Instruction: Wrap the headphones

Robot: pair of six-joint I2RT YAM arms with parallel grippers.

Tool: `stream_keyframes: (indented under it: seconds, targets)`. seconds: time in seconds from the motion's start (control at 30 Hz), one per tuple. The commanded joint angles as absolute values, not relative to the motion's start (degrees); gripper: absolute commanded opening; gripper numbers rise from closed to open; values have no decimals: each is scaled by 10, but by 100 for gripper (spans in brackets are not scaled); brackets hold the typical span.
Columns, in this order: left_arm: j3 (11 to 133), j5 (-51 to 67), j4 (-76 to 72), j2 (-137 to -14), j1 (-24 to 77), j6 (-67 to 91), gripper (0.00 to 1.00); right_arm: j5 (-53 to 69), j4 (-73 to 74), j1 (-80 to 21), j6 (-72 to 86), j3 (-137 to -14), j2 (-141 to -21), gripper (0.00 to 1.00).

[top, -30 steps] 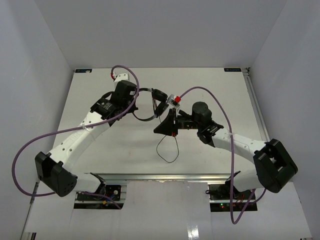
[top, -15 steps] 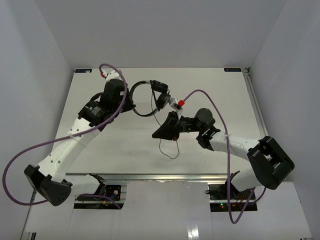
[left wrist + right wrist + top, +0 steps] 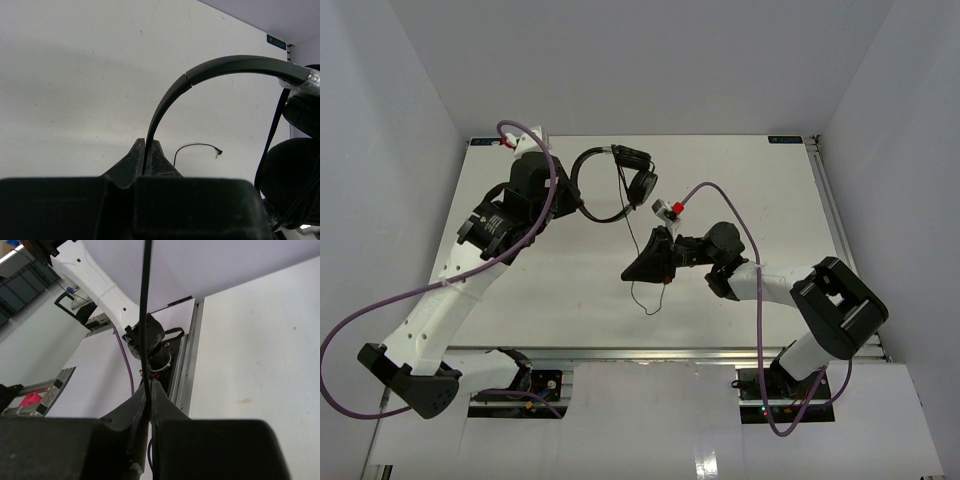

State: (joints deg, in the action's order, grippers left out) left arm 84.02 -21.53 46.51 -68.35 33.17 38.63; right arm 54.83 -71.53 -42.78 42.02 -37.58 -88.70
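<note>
The black headphones [image 3: 588, 212] hang above the table at the back centre. My left gripper [image 3: 570, 198] is shut on the thin headband [image 3: 235, 63], which arcs up out of its jaws [image 3: 148, 150]. Both padded earcups [image 3: 642, 184] hang at the band's right end, and they fill the right edge of the left wrist view [image 3: 292, 175]. The thin cable [image 3: 631, 222] drops from the earcups to my right gripper [image 3: 642, 266], which is shut on the cable [image 3: 146, 315]. Below that gripper the cable's loose end [image 3: 642, 300] hangs in a loop in the air.
Thick purple robot cables [image 3: 380, 305] loop off both arms. A metal rail [image 3: 650, 353] runs along the table's near edge, with the arm bases [image 3: 525, 385] below it. White walls close in the table on the left, back and right.
My left gripper has carried the headphones up. My right gripper has shifted slightly left and nearer, still on the cable, and the trailing loop below it is smaller.
</note>
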Motion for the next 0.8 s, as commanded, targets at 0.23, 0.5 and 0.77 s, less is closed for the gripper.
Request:
stream_keyframes:
  seconds: [0.23, 0.5, 0.77]
  targets:
    - [926, -245, 515, -654, 329, 388, 0, 512, -862, -420, 448, -385, -952, 8]
    - [913, -291, 523, -640, 329, 372, 0, 486, -822, -410, 420, -382, -923, 8]
    - [905, -332, 511, -644, 329, 363, 0, 495, -811, -412, 417, -367, -899, 8]
